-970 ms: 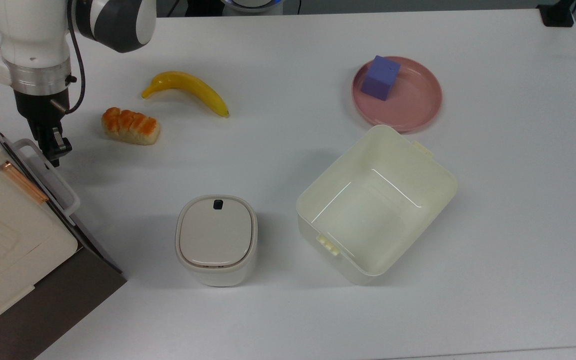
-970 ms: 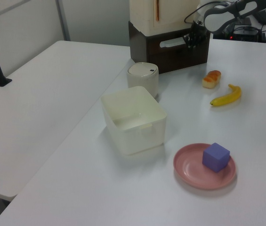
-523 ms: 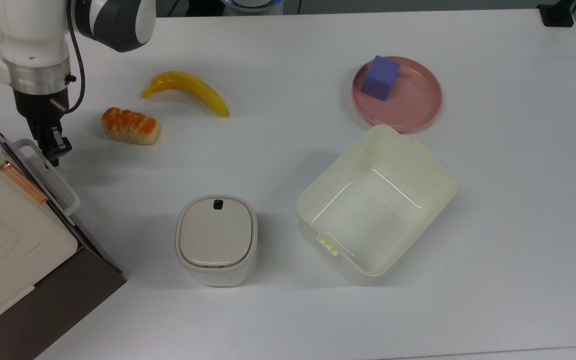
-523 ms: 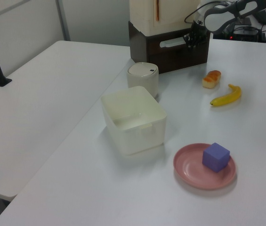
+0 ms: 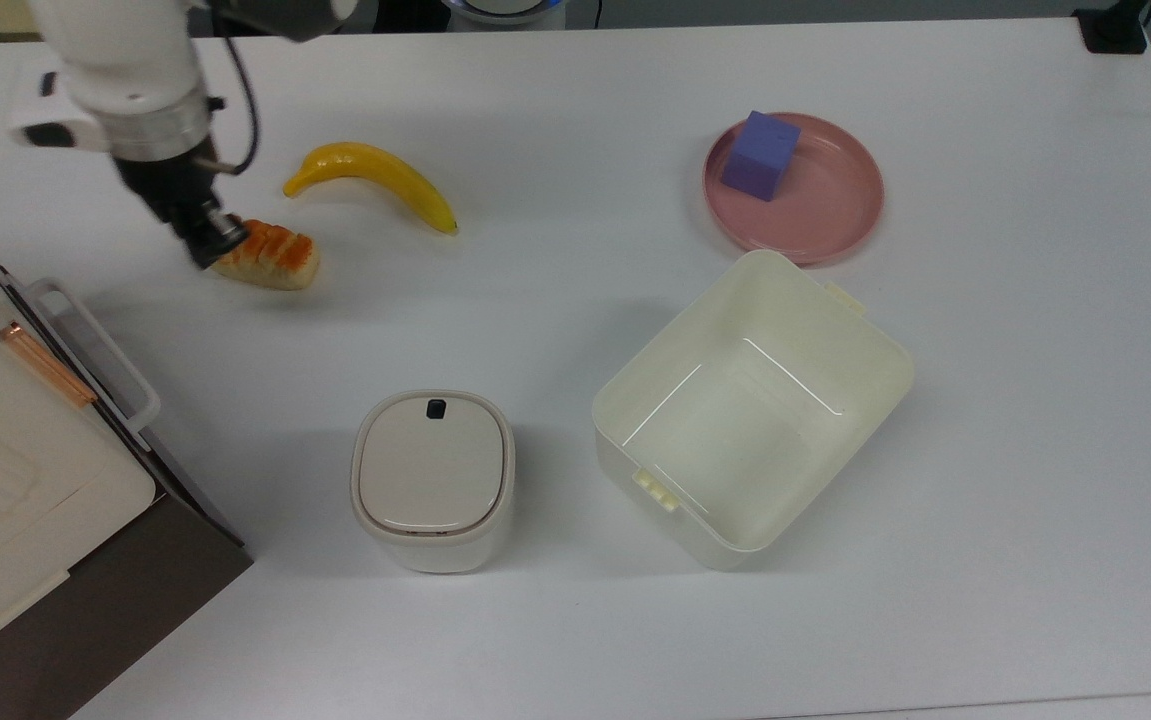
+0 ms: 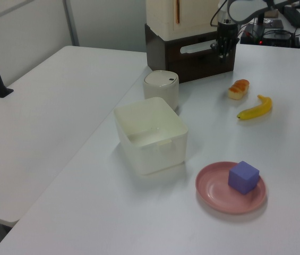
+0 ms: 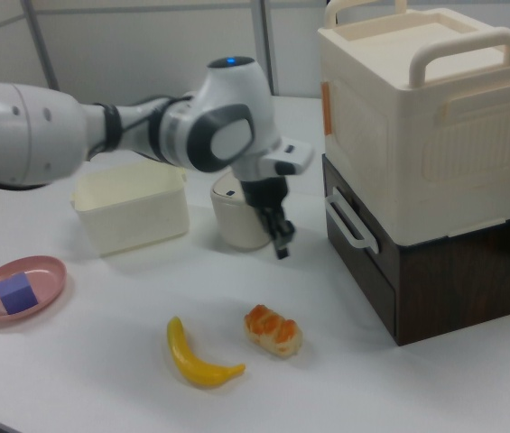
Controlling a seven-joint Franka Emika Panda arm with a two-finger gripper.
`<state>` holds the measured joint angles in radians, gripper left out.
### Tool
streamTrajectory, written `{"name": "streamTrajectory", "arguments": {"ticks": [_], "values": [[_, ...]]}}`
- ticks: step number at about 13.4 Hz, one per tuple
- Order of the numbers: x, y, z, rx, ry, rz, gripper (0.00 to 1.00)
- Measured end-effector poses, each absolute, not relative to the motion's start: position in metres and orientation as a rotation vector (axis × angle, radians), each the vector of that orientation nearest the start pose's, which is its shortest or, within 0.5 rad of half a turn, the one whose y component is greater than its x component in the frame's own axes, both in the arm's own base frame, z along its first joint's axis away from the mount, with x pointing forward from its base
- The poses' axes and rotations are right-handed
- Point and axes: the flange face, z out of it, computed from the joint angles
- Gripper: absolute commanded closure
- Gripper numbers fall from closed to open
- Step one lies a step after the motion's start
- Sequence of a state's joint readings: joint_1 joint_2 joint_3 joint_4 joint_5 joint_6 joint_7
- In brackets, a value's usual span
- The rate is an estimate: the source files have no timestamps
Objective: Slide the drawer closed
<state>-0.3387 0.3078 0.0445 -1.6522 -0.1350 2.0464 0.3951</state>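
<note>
The drawer (image 7: 368,271) sits pushed in, its dark brown front flush with the brown cabinet. Its white loop handle (image 7: 348,221) sticks out toward the table and also shows as the handle (image 5: 95,345) in the top view and the handle (image 6: 195,48) in the left view. My gripper (image 5: 210,242) is shut on nothing and hangs apart from the handle. In the top view it overlaps the left end of a bread roll (image 5: 270,255). The right view has the gripper (image 7: 281,244) above the table, to the left of the drawer front.
A cream box (image 7: 417,117) with handles rests on the cabinet. A banana (image 5: 375,180) lies beyond the roll. A lidded canister (image 5: 432,480), an open cream bin (image 5: 695,330) and a pink plate (image 5: 830,205) with a purple cube (image 5: 760,155) stand further along the table.
My gripper has left the drawer handle and moved up and toward the top view's right, ending over the bread roll's end. The drawer has not moved.
</note>
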Motion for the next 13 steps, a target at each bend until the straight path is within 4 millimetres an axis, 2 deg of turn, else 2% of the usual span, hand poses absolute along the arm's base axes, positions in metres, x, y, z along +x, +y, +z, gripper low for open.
{"name": "streamTrajectory", "arguments": {"ticks": [3,4,6,9,11,13], "values": [[0.615,-0.159,0.463,-3.118,0.907,0.014,1.0],[0.61,-0.152,0.47,-3.128,0.873,0.048,1.0],[0.6,-0.138,0.497,-3.136,0.793,0.06,1.0],[0.58,-0.117,0.559,-3.076,0.663,-0.027,1.0],[0.574,-0.102,0.58,-3.07,0.601,-0.069,0.99],[0.572,-0.086,0.594,-3.079,0.539,-0.107,0.48]]}}
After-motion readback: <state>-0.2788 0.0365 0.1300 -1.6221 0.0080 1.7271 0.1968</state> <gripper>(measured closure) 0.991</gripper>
